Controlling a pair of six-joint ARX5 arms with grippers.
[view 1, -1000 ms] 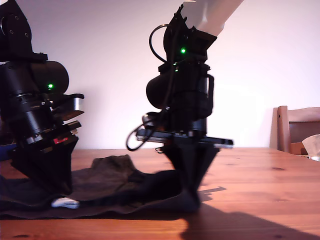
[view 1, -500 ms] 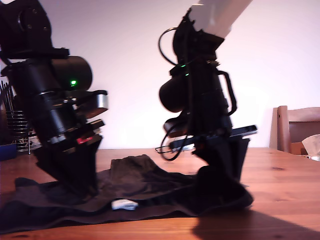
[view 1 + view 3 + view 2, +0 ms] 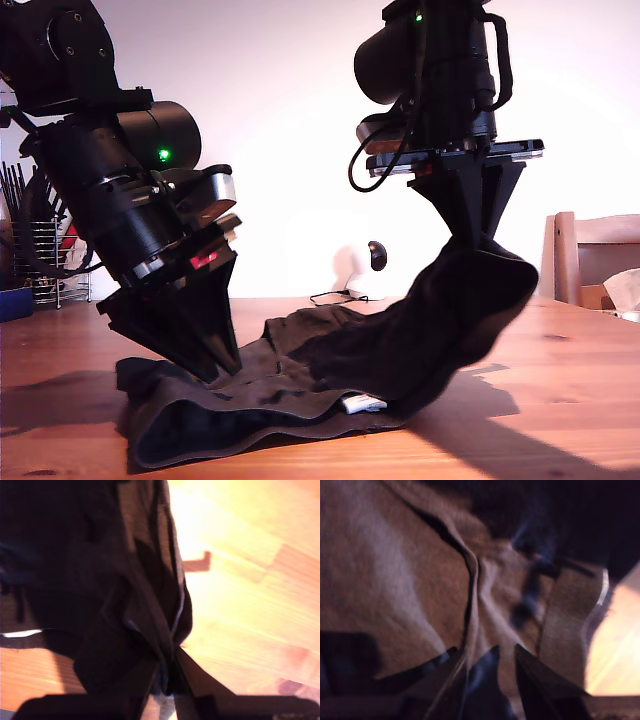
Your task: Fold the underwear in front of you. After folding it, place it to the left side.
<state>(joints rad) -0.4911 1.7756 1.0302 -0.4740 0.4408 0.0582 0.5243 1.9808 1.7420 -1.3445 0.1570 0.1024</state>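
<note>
The underwear (image 3: 300, 400), limp dark fabric, lies on the wooden table (image 3: 570, 400) with a small white label (image 3: 362, 405) at its near edge. The end at the exterior view's right hangs lifted from my second gripper (image 3: 478, 235), which is shut on it well above the table. The second wrist view shows the cloth (image 3: 100, 580) bunched at that gripper (image 3: 167, 680). At the exterior view's left, my first gripper (image 3: 220, 365) is low and shut on a fold of the garment. The first wrist view shows the fabric (image 3: 395, 570), its waistband (image 3: 570, 615) and that gripper (image 3: 490, 675).
A wooden chair (image 3: 590, 260) stands at the exterior view's right, with something pale (image 3: 625, 290) beside it. A wire rack (image 3: 40, 260) and a blue item (image 3: 15, 300) sit at the exterior view's left. A cable (image 3: 335, 295) lies at the table's back.
My second gripper has risen, lifting one end of the underwear off the table. Both arms and the garment have shifted toward the exterior view's right.
</note>
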